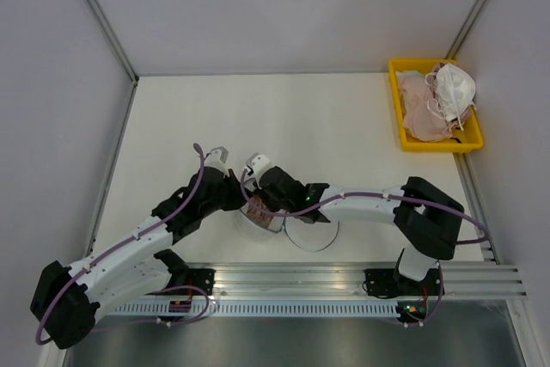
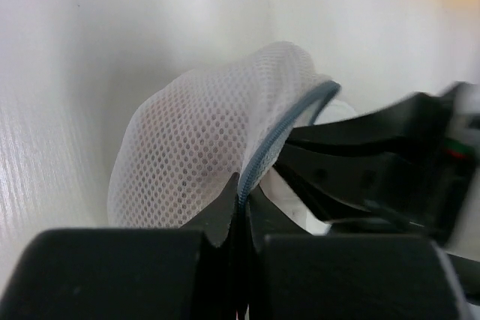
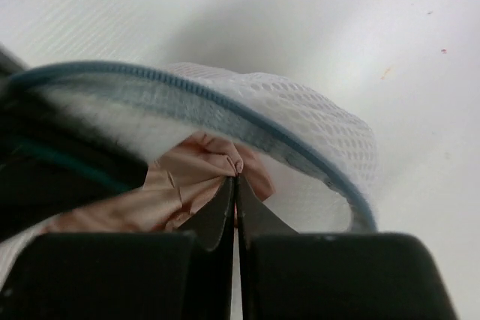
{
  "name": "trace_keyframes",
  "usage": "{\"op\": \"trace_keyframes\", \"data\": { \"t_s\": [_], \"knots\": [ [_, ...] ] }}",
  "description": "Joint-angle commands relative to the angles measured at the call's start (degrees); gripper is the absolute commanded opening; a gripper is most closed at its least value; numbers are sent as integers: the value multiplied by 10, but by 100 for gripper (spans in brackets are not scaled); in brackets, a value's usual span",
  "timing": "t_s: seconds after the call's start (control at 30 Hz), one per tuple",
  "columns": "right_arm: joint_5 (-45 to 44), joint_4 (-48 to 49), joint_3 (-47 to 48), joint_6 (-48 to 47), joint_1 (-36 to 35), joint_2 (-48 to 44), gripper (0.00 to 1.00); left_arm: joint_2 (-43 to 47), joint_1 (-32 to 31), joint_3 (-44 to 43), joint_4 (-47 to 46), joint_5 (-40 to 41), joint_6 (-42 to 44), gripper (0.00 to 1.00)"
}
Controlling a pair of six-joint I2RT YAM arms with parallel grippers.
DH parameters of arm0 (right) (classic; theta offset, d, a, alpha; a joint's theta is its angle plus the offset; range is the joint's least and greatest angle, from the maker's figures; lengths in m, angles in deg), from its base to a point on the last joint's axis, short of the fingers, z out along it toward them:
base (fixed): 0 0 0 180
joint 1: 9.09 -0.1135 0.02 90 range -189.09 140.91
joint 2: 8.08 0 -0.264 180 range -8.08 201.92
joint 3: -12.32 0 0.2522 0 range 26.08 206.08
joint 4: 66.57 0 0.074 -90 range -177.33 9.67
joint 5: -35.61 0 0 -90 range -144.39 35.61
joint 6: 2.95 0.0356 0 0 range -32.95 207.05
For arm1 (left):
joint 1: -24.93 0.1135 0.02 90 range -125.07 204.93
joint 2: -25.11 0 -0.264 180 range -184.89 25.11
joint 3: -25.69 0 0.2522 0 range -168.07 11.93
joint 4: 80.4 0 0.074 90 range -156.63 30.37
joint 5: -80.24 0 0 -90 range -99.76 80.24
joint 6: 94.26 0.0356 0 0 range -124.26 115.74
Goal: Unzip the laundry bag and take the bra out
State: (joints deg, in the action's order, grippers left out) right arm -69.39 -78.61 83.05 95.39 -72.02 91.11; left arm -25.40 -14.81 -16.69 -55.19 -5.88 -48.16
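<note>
Mesh is standing in a white dome just ahead and to the left of the left claw point(image 2: 241, 194). Its two black fingers are pressing together on the grey-blue zipper rim point(image 2: 292, 121) of the laundry bag point(image 2: 199, 140), and a faint pink is showing through the netting. Just to the right of that pinch, the other arm's black fingers are poking into the open mouth of the pouch.

The right claw point(image 3: 237, 182) is clenching a fold of the bra point(image 3: 184, 196). Its tips are meeting on the dusty-pink fabric, which is lying crumpled just left of and beneath them, inside the bag. The zipper rim is arching over this claw, with white mesh hanging beyond it and to its right.

Seen from above, both claws are sitting nose to nose low over the table point(image 1: 301, 126), close to its near edge, with the pouch between and beneath them. A flat round white part of the pouch is lying just on the near side of the right claw. Well apart from both claws, at the far right corner, a yellow bin point(image 1: 438, 147) is holding pale peach garments point(image 1: 421, 105) and a white cupped item point(image 1: 455, 88).
</note>
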Motion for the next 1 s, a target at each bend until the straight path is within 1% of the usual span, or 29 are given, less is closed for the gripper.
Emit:
{"op": "trace_keyframes", "data": {
  "t_s": [0.0,0.03,0.07,0.1,0.2,0.3,0.5,0.53,0.73,0.83,0.97],
  "knots": [
    [11,-13,-14,11,0,-98,0,6,-3,-3,-26,-3,-7,2],
    [14,-15,-26,12,-1,-136,0,4,-3,-3,-25,1,-7,2],
    [16,-15,-31,14,-1,-154,0,1,-3,-3,-27,2,-7,2],
    [23,-39,-36,15,-1,-173,0,-1,-3,-4,-27,3,-7,2],
    [39,-63,-49,21,0,-257,0,-18,-3,-9,-32,3,-7,2],
    [63,-87,-53,26,-1,-300,1,-35,-2,-16,-41,-2,-7,2],
    [167,-132,-49,27,-1,-332,0,-63,-3,-32,-56,-12,-10,2],
    [201,-131,-52,25,-1,-335,1,-68,-2,-33,-59,-15,-10,2],
    [256,-125,-67,25,0,-359,1,-79,-2,-36,-70,-20,-15,2],
    [292,-141,-66,16,1,-364,1,-82,-2,-36,-72,-20,-15,2],
    [292,-154,-73,17,1,-352,0,-85,-2,-41,-78,-25,-20,2]
  ]
}}
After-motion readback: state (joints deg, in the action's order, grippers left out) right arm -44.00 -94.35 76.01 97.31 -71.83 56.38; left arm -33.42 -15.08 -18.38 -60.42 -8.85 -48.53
